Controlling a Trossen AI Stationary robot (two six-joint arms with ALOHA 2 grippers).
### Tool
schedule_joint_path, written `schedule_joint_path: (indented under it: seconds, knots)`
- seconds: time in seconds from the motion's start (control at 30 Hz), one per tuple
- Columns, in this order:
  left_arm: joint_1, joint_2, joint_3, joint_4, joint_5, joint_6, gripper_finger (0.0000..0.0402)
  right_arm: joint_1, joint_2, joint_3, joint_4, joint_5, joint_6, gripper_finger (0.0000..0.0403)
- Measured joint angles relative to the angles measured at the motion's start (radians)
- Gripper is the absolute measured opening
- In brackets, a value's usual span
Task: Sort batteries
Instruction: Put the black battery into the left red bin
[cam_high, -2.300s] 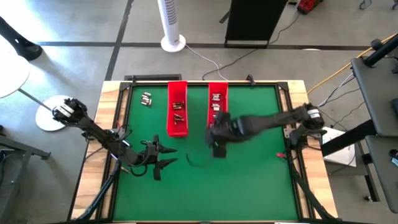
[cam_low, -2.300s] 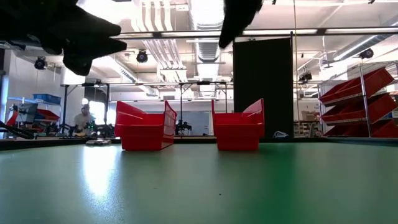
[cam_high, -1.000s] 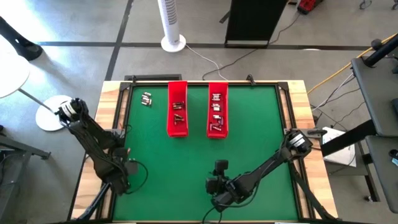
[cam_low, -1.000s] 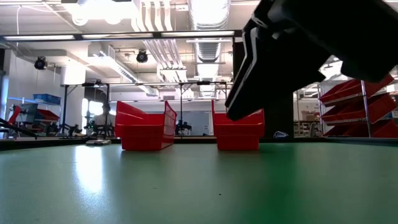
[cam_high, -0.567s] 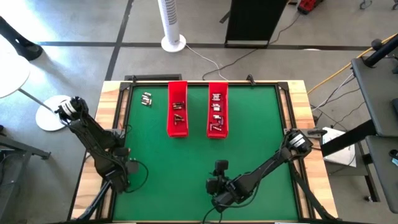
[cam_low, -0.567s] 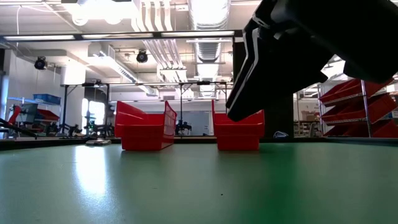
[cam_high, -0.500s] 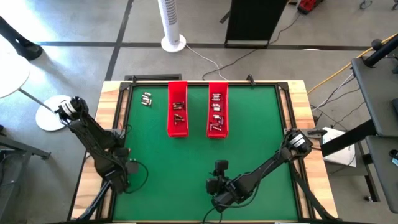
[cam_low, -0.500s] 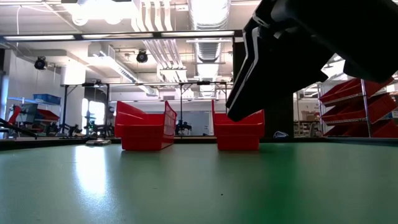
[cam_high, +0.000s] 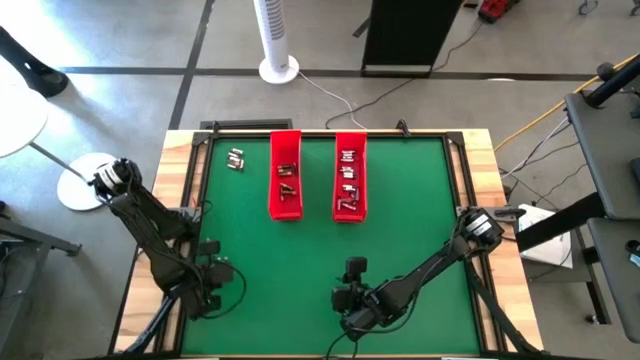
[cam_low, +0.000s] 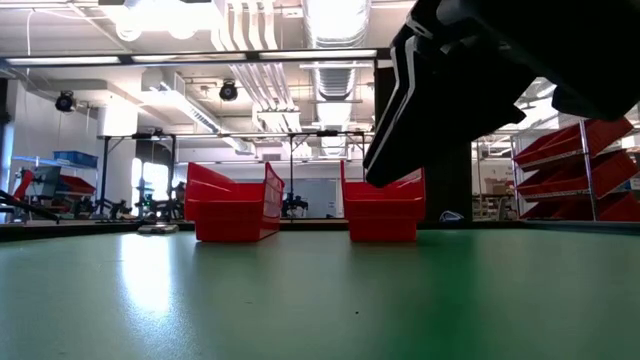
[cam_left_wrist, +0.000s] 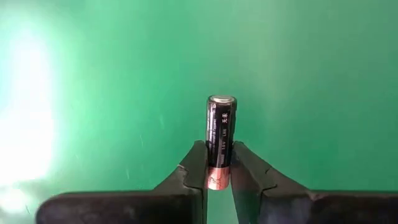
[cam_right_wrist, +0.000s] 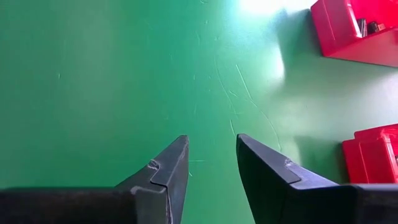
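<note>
My left gripper (cam_left_wrist: 219, 155) is shut on one dark battery (cam_left_wrist: 221, 127) with a coppery end and a silver end cap. In the high view this gripper (cam_high: 215, 275) hangs over the green mat near the table's left, near corner. My right gripper (cam_right_wrist: 211, 146) stands open above bare mat near the middle of the near edge (cam_high: 354, 270), with nothing between its fingers. A few loose batteries (cam_high: 236, 158) lie on the mat at the far left. More batteries lie inside the two red trays (cam_high: 286, 190) (cam_high: 349, 190). My left gripper pinches the battery's coppery end (cam_left_wrist: 218, 171) between its two fingertips. The battery lies along the fingers and sticks out past them, silver cap (cam_left_wrist: 222, 99) foremost, toward the mat. The fingers come steeply from above. Whether the cap touches the mat I cannot tell.
The two long red trays stand side by side at the far middle of the mat (cam_low: 232, 210) (cam_low: 385, 208). My right arm fills the upper right of the low view (cam_low: 480, 80). A wooden rim (cam_high: 180, 150) frames the green mat.
My left gripper has swung toward the table's left, near corner, and its wrist has turned. My right arm has moved back from the trays toward the near edge.
</note>
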Motion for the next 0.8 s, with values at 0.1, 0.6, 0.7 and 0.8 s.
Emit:
schedule_joint_path:
  seconds: [0.1,0.6,0.7,0.8]
  knots:
    - [0.037,0.003,0.050,0.010,-0.067,0.039,0.0023,0.000,-0.002,0.000,-0.001,0.000,-0.006,0.0123]
    - [0.697,-0.002,0.395,-0.052,-0.097,0.905,0.0023,-0.001,-0.024,0.000,0.002,-0.001,-0.023,0.0112]
    - [0.890,0.005,0.417,-0.037,-0.080,1.044,0.0023,0.003,-0.025,0.000,0.002,-0.001,-0.023,0.0117]
    - [1.058,0.033,0.416,0.008,-0.034,1.127,0.0023,0.007,-0.025,0.000,0.002,-0.003,-0.023,0.0122]
